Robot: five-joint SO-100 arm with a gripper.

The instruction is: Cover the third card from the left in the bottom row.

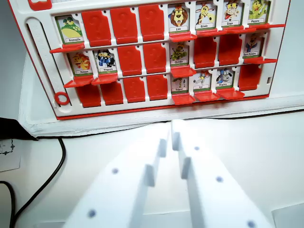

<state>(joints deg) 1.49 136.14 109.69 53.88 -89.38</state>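
A red-framed game board (42,66) lies ahead on a white mat, with three rows of card slots. In the bottom row, the four slots from the wrist view's left are hidden by red flaps; the third is this flap (134,89). To their right, three animal cards show: one (180,83), one (202,80) and one (223,77). The last slot (249,76) is covered in red. My white gripper (171,126) sits in the foreground, apart from the board's near edge, below the fourth and fifth slots. Its fingertips meet and hold nothing.
The middle and top rows mix red flaps with showing cards, such as the lion (178,19) and the penguin (106,60). A black cable (54,166) curves over the table at the wrist view's left. A paper corner (8,154) lies at the left edge.
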